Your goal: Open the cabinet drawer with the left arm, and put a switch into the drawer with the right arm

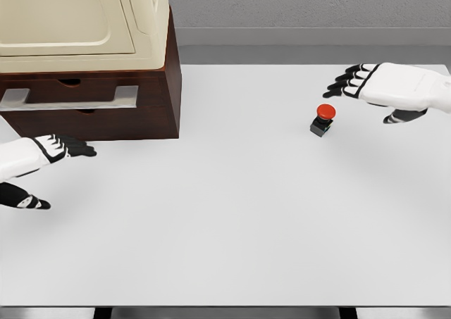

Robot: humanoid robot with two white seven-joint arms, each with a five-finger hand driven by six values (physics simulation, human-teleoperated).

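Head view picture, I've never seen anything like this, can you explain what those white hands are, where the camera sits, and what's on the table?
This is a simulator's render, seen from a camera on a humanoid robot's head, looking down at a white table. The left robot hand comes in from the lower left, fingers relaxed, holding nothing. The right robot hand reaches in from the right, also open and empty. Just below it on the table stands a small switch with a red button on a dark base; the hand is near it but not touching. At the upper left sits a brown wooden cabinet with a cream-coloured appliance on top. Its drawer has a pale handle and looks shut.
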